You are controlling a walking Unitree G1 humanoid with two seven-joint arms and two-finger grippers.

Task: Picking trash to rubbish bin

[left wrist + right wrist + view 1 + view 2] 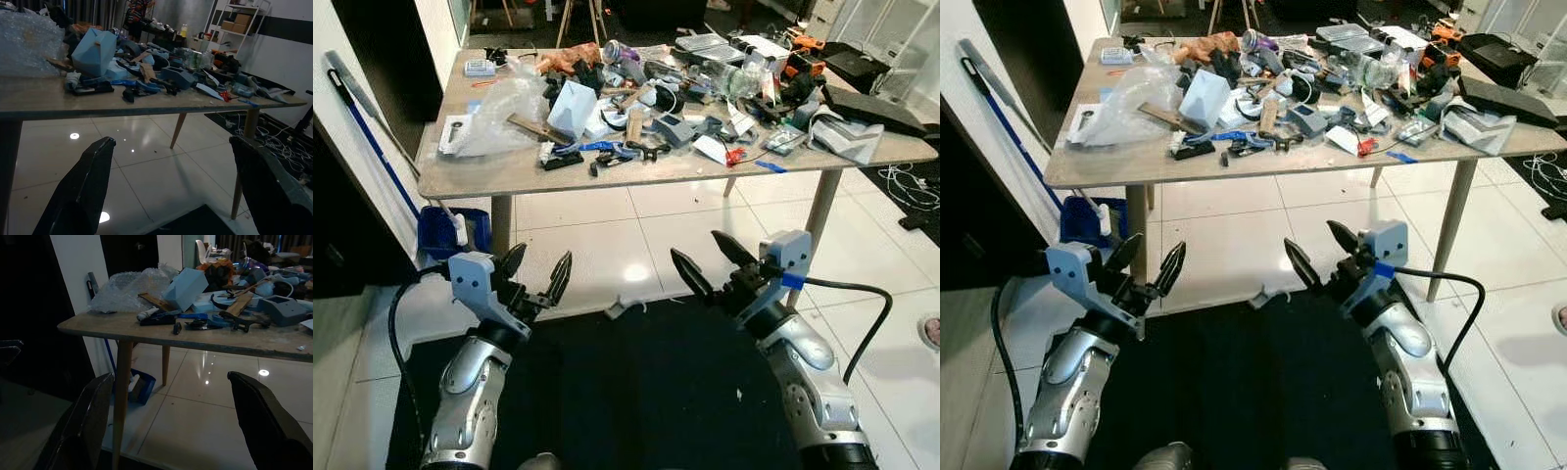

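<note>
Trash candidates are mostly up on the table (pixel 509 176): a crumpled bubble wrap sheet (pixel 499 113) at the left end, a pale blue faceted box (pixel 573 106) just right of it, a white paper scrap (pixel 710 149) near the front edge, plus a dense mix of tools and parts across the far and right side. One small pale scrap (pixel 619 309) lies on the white tile floor at the edge of the black mat (pixel 636 392), between my two arms. No rubbish bin that I can identify; a blue dustpan (pixel 445 233) leans by the left table leg next to a blue-handled broom (pixel 372 142).

Left gripper (pixel 536 276) is held just above table height over the mat, fingers spread, holding nothing. Right gripper (pixel 715 262) same: spread, empty, well short of the table.

Risks from here:
- Clutter is packed tight. Reaching for the bubble wrap probably drags the wooden strip (pixel 538 127) under it or knocks neighbours off the edge.
- Trash vs. keepers is ambiguous; the black and blue hand tools (pixel 607 152) near the front edge are likely not trash.
- The floor scrap is chunky with a hook-like part, and my fingers may skid on the glossy tile.
- With no bin located, a pick now means carrying blind.
</note>
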